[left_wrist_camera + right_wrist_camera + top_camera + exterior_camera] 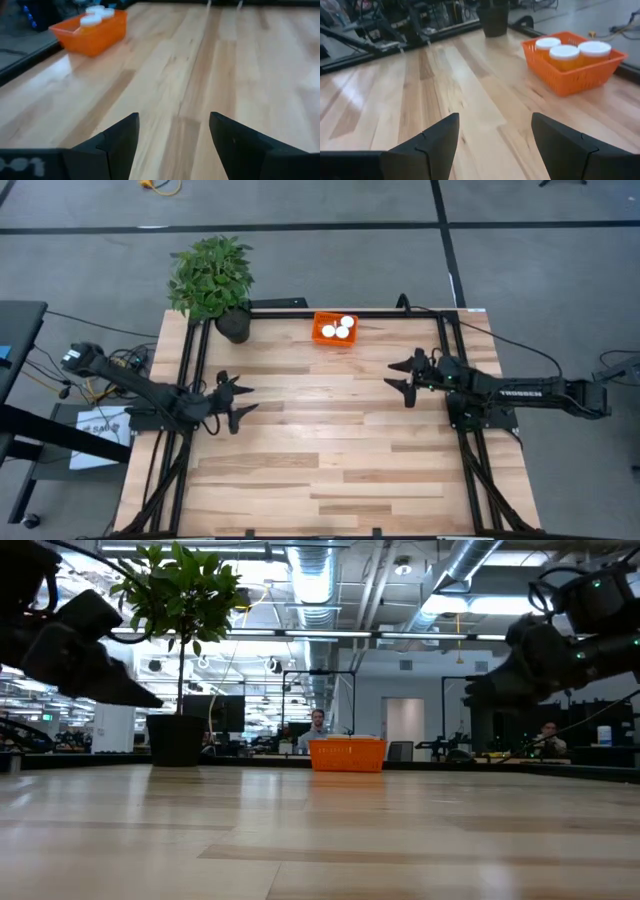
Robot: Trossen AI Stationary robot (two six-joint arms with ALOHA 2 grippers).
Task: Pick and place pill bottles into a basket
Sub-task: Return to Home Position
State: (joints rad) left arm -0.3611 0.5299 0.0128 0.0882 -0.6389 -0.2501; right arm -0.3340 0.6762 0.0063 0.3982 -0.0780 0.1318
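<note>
basket: orange, at the table's far edge, about 12 o'clock from table centre, just beside the potted plant on the plant's 3 o'clock side.
pill bottles: white caps show inside the basket; three clear in the right wrist view, a fourth cannot be confirmed. None visible loose on the wood.
left gripper: near the table's 9 o'clock edge, above the wood, jaws spread, nothing between them.
right gripper: toward 3 o'clock, basket at roughly its 11 o'clock, jaws spread, empty.
table: bare planks between the arms.
progress: looks done or nearly so, judging by the loaded basket and two empty grippers.
risk 1: bottle caps reach about the rim or just above it; a gripper sweeping low past the basket could tip one out.
risk 2: the basket sits right at the far edge; a nudge could push it off.
risk 3: if a fourth bottle is hidden somewhere, it gets missed.
</note>
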